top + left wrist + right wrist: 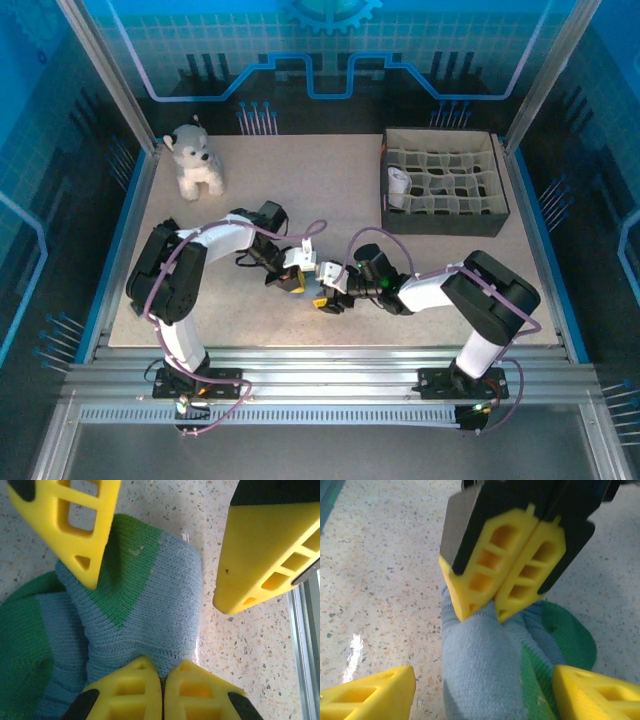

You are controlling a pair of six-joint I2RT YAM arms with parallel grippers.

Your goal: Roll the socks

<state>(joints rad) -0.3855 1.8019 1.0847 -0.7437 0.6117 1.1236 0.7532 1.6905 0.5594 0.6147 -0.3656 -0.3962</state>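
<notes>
Item count:
- Arms: 2, left arm (pixel 175 275) and right arm (pixel 480 295).
- Grippers: 2, left gripper (pixel 293 280) and right gripper (pixel 326 300), with 2 yellow fingers (pixel 265 555) each, 4 in total.
- Teal-green sock (pixel 150 605): 1.
- Plush dog (pixel 195 160): 1, at 11 o'clock on the table (pixel 300 170).
- Divided organizer (pixel 440 132): 1, at 2 o'clock.
- White rolled item (pixel 398 186): 1, in a cell at the organizer's 9 o'clock side.

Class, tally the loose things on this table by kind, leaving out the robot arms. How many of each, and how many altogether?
Plush dog: 1
Divided box: 1
Green-blue sock: 1
White rolled item in a left compartment of the box, probably a sock: 1
Total: 4
</notes>
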